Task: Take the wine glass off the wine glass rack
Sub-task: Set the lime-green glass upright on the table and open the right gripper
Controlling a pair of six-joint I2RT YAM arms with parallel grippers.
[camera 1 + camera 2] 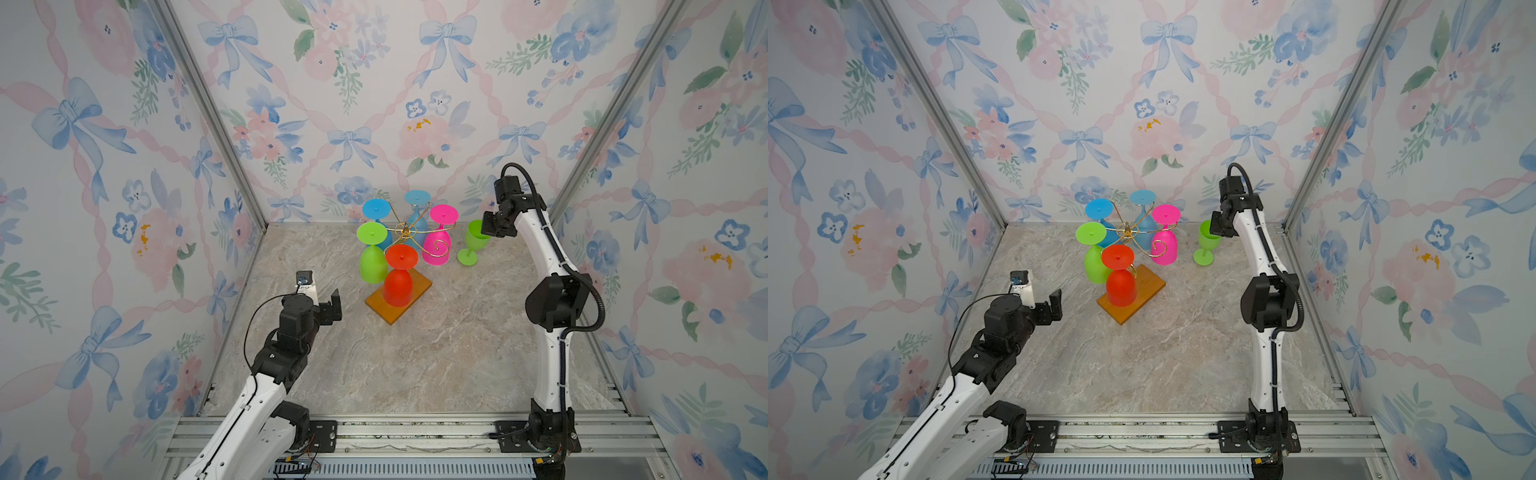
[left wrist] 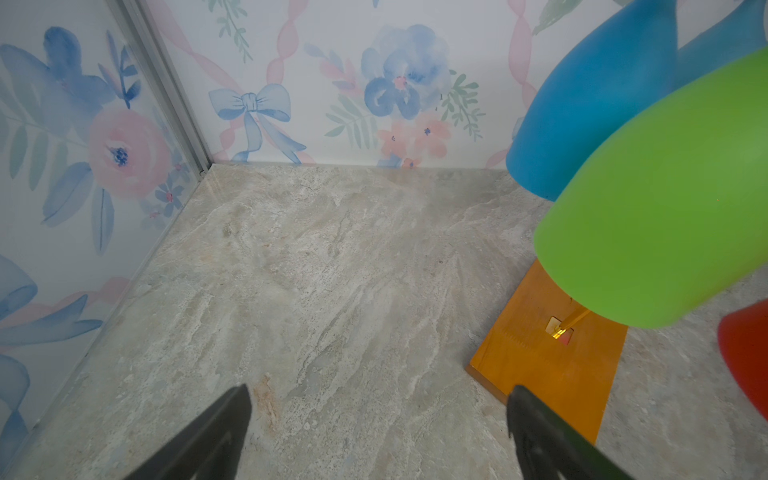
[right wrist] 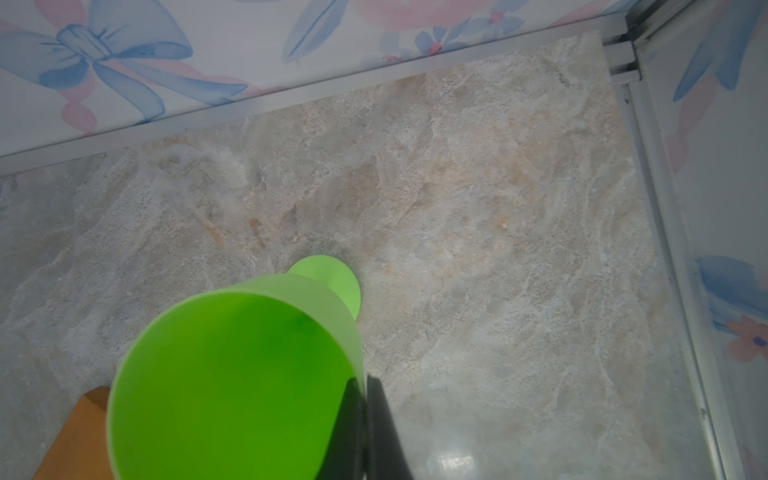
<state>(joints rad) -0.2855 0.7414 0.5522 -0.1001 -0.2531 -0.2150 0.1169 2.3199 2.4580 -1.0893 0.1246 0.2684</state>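
My left fingers [image 2: 232, 419] stand wide and empty near the wine glass rack [image 1: 420, 286]. At the rack's 3 o'clock, my right fingers [image 3: 380, 415] pinch the green wine glass [image 1: 473, 241] by its rim, foot at the tabletop [image 1: 436, 353]. Risk, I judge: a tilted release topples it.

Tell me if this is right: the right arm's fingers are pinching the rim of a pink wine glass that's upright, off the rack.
Wrong colour: that glass is green, not pink. The right wrist view shows the right gripper with its fingers pinching the rim of the green wine glass, upright and off the wine glass rack.
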